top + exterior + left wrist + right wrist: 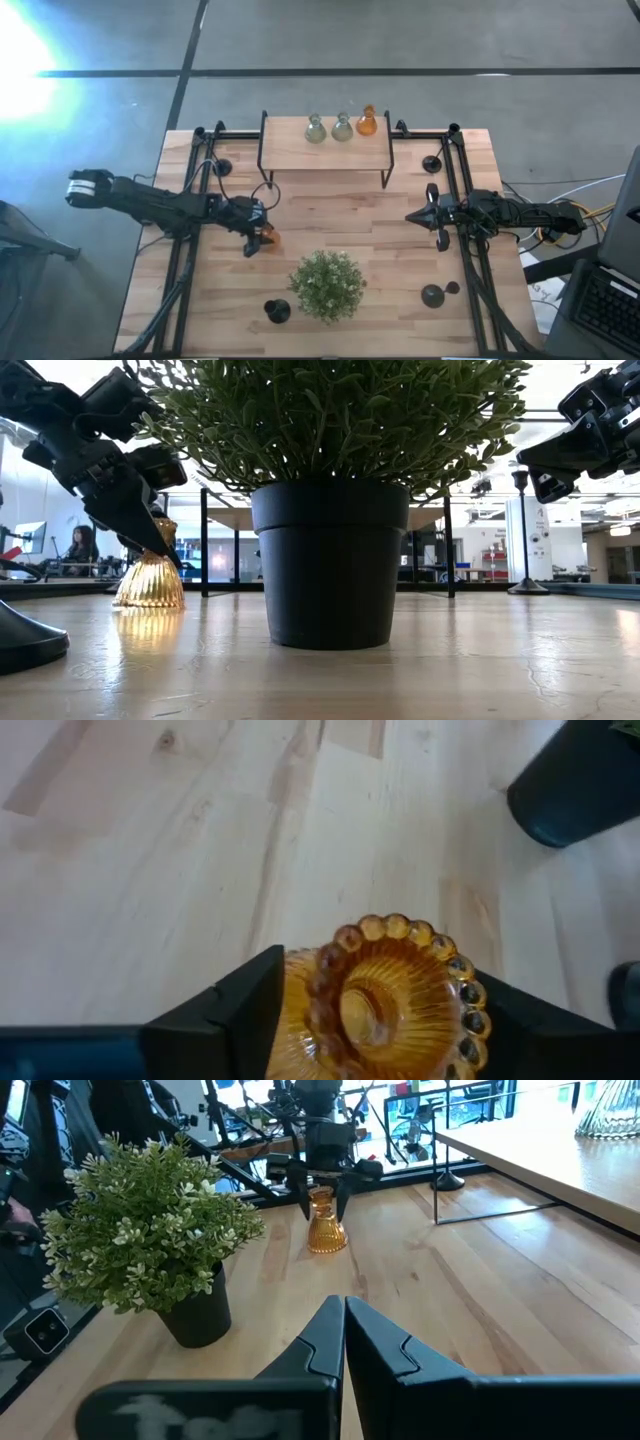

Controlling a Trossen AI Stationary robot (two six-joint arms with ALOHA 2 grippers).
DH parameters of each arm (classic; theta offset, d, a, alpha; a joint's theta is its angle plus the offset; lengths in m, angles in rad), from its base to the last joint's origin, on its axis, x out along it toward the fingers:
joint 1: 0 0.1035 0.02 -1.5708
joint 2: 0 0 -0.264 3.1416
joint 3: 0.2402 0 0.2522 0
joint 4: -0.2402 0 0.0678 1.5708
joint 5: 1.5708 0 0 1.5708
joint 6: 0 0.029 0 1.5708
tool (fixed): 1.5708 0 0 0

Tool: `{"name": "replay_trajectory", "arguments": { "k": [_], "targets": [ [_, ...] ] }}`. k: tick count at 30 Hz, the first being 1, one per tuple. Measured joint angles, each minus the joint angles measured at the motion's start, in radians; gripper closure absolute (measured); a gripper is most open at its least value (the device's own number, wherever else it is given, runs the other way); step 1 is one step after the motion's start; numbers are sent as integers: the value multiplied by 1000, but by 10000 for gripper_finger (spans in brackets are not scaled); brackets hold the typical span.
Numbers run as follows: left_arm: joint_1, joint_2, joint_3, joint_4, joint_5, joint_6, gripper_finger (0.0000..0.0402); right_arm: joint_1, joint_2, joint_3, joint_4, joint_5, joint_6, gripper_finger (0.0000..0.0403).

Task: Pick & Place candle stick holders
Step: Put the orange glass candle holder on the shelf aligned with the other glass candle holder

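Left fingers point(250, 1020) spread astride the standing amber glass vase point(385, 1000); right fingers point(345, 1340) pressed together, empty.

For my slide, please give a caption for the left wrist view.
Left gripper fingers straddle an amber ribbed glass holder on the wooden table.

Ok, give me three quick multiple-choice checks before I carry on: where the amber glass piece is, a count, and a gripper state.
1. Where is the amber glass piece?
A. On the shelf
B. On the table at the left gripper
C. In the right gripper

2. How many glass vases stand on the shelf?
A. One
B. Three
C. Five

3. What state is the right gripper in?
A. Shut and empty
B. Wide open
C. Shut on a black holder

Answers:
1. B: the amber glass piece sits on the table at the left gripper, near the potted plant.
2. B: three glass vases line the shelf.
3. A: the right gripper shows its fingers pressed together with nothing between them.
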Motion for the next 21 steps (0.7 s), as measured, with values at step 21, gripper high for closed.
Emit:
{"name": "replay_trajectory", "arguments": {
  "k": [21],
  "targets": [
    [0, 1, 0, 104, -150, -58, 269, 0, 0, 0, 0, 0, 0, 394]
  ]
}}
